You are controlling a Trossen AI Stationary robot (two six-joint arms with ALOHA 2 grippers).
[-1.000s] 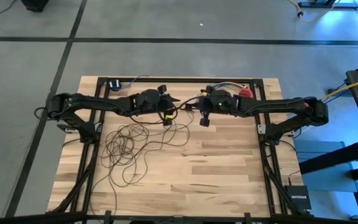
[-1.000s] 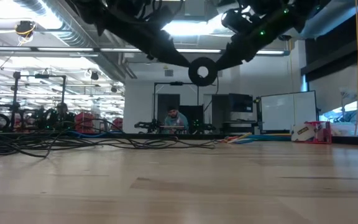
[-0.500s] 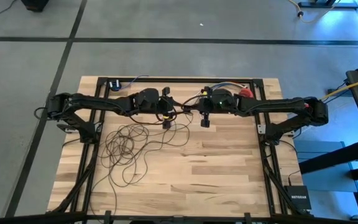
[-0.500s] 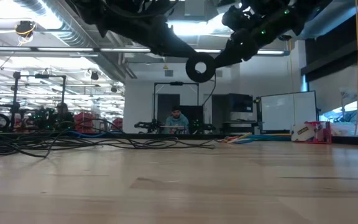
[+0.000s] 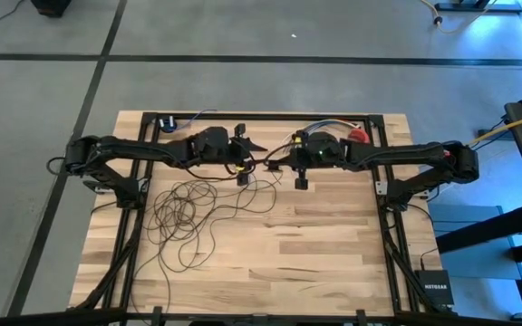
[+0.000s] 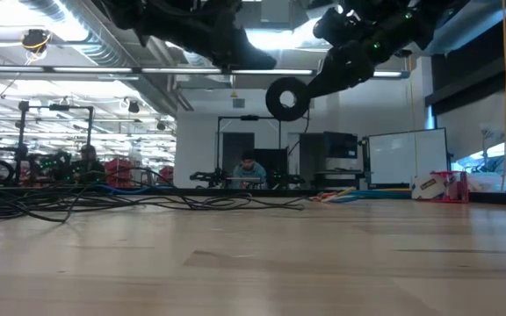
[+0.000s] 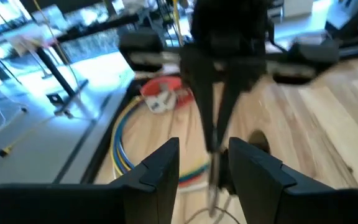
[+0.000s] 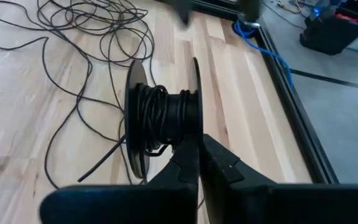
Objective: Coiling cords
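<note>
The thin dark cord (image 5: 187,210) lies in many loose loops on the table's left half. Part of it is wound on a black two-flanged spool (image 8: 163,112), which hangs in the air at mid-table (image 6: 286,99). My right gripper (image 8: 199,163), reaching in from the right, is shut on the spool. My left gripper (image 7: 211,167) is open just left of the spool (image 5: 302,181), raised above the table, and a cord strand (image 7: 211,186) runs beyond its fingers. My right gripper pinches the rim of one spool flange (image 8: 194,132) between its two fingers. The fingers come from the table's right, slanting down. The spool is lifted clear of the table, and a slack strand (image 8: 101,160) trails from it down to the wood. My left gripper has nothing between its fingers.
Coloured wires (image 5: 323,126), a red object (image 5: 359,136) and a small blue item (image 5: 167,122) sit along the far edge. A thick yellow cable (image 5: 519,125) runs off the right side. Bare wood (image 5: 324,244) fills the near right. A person (image 6: 249,167) sits in the room behind.
My left gripper has tilted its fingers up a little, staying open. My right gripper has turned a little, and the spool has shifted slightly with it, still clear of the table.
</note>
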